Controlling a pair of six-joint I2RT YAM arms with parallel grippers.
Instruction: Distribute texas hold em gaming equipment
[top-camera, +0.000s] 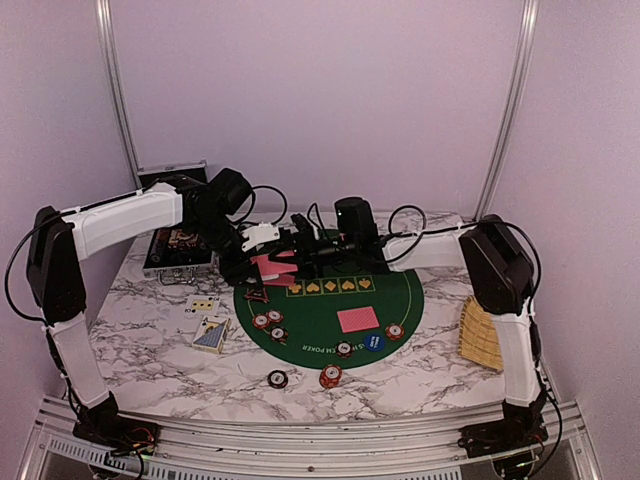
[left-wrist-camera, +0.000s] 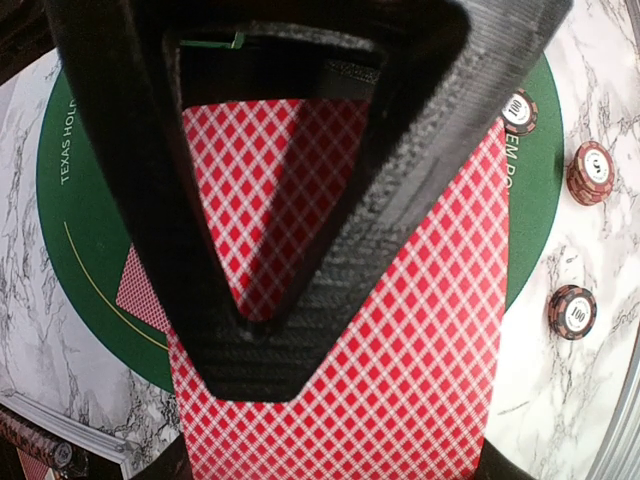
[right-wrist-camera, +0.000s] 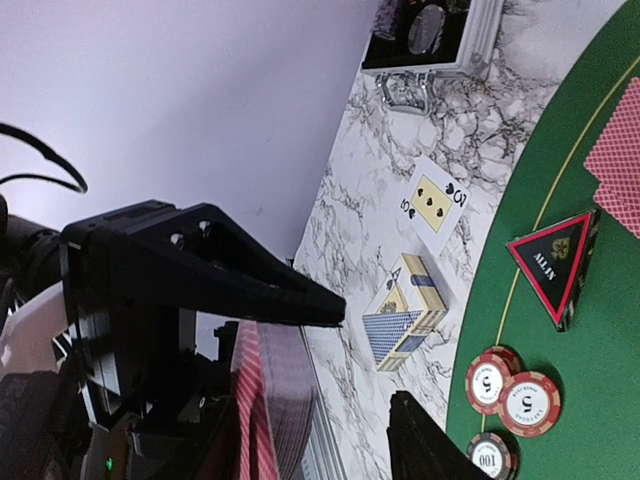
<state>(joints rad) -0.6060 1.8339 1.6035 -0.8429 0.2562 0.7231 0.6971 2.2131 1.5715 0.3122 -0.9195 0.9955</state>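
**Red-backed cards clamped in the left gripper over the felt**

Black ribbed plastic fills about a third of the left wrist view. One triangular finger lies across a stack of red-backed playing cards (left-wrist-camera: 420, 350), and the finger beneath them is almost wholly covered. The left gripper (top-camera: 258, 262) is closed on that stack, and the cards' lattice print hides much of the green felt mat (left-wrist-camera: 85, 230) below.

From above, the stack hangs over the mat's far left part. The two grippers overlap there, so their tips are hard to separate. The right gripper (right-wrist-camera: 370, 350) has its fingers apart, holds nothing, and reaches around the stack, one finger above and one below.

A single red-backed card (top-camera: 358, 319) lies flat on the felt, right of centre. Round striped chips (top-camera: 270, 323) cluster at the near left, and a blue chip (top-camera: 374, 343) sits by the near rim. The red-edged triangular marker (right-wrist-camera: 553, 265) reads ALL IN. The metal-edged case (right-wrist-camera: 430, 40) is cut off at the frame's top.
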